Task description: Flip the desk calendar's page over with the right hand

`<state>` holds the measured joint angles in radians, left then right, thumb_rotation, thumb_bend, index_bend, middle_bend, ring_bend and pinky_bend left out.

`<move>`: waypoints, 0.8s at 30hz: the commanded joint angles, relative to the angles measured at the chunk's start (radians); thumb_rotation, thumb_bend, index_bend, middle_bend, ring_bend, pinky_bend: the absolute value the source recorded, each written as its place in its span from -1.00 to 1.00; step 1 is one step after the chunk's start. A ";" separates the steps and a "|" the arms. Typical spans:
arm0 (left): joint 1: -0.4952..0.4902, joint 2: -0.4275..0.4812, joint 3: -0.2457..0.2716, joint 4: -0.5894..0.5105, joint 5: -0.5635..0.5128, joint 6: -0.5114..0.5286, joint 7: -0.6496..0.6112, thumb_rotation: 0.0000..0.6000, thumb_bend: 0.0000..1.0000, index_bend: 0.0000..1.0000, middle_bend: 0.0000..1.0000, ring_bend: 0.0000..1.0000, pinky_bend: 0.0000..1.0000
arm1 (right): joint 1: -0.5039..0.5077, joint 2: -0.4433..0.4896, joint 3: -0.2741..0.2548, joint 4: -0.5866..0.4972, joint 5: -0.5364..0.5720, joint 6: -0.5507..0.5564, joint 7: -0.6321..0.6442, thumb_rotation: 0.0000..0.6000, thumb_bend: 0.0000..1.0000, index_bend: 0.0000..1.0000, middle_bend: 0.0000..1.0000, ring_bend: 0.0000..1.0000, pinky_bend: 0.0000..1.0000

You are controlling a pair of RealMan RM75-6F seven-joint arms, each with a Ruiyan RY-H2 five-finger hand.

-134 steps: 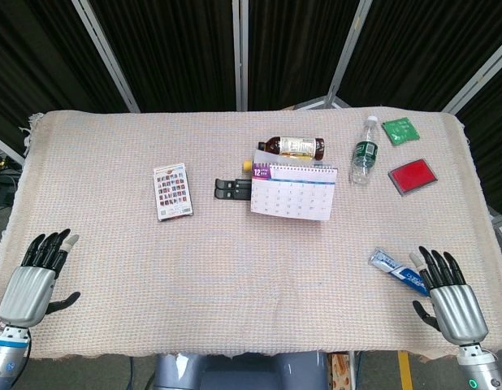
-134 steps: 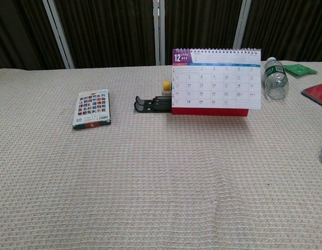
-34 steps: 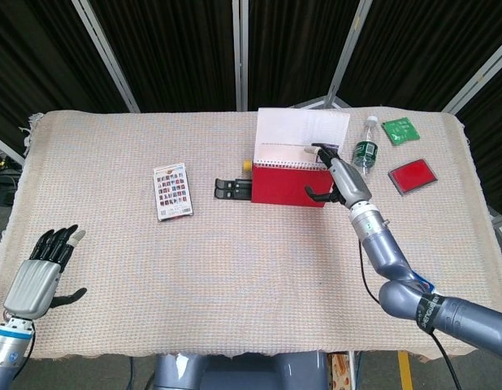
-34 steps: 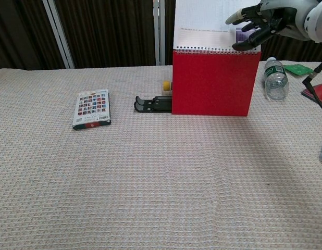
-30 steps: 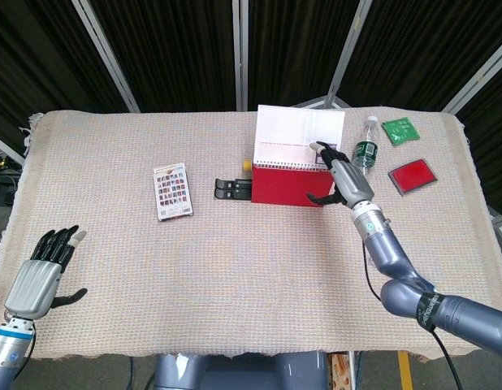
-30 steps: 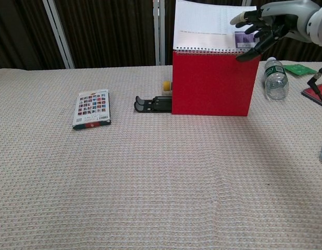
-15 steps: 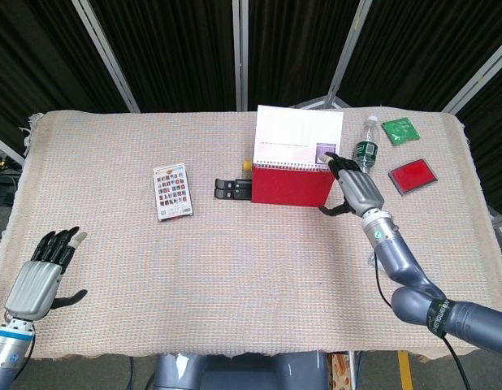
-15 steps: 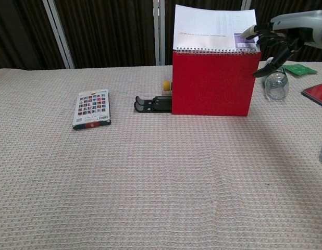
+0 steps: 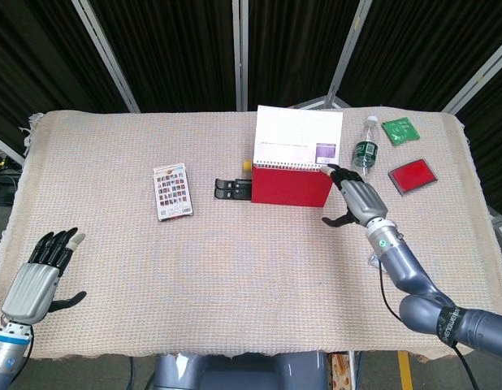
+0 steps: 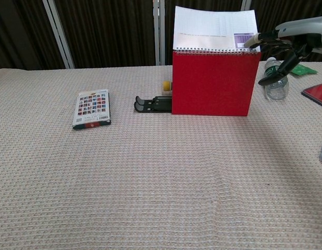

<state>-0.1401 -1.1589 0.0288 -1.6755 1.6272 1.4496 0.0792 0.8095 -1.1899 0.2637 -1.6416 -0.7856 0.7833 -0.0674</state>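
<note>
Red is what's facing me right now: the desk calendar (image 9: 292, 185) is showing its plain red front panel, with the white page (image 10: 213, 28) standing straight up above the spiral binding instead of hanging down over it; there's a little purple block in the page's lower right corner near the wire, and the rest of it is looking pale with faint lines I can't read. It's sitting toward the back middle of the woven beige tablecloth (image 9: 235, 268), with a black folded stand (image 9: 232, 189) lying just beside its left edge and something small and yellow (image 10: 165, 85) poking out behind that corner.

I'm holding my right hand (image 9: 358, 201) just off the calendar's right end, fingers spread and a bit curled, nothing pinched in them; in the chest view one fingertip (image 10: 249, 42) is sitting right at the page's lower right corner by the binding, though I can't tell if it's really touching. My left hand (image 9: 38, 275) is hanging out way over at the near left edge of the cloth, fingers apart, holding nothing.

Other stuff around: a water bottle (image 9: 363, 151) lying just right of the calendar, a green packet (image 9: 400, 129) and a red flat case (image 9: 412, 176) further right, and a small colourful box (image 9: 172, 192) off to the left.
</note>
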 commanded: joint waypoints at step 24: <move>-0.004 0.004 -0.005 0.006 -0.009 -0.003 -0.018 1.00 -0.76 -1.00 -1.00 -1.00 -1.00 | 0.058 -0.045 -0.017 0.027 0.078 0.082 -0.129 1.00 -0.70 -1.00 -1.00 -1.00 -1.00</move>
<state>-0.1443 -1.1554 0.0235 -1.6695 1.6184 1.4468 0.0617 0.8802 -1.2315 0.2276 -1.6043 -0.6692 0.8209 -0.2180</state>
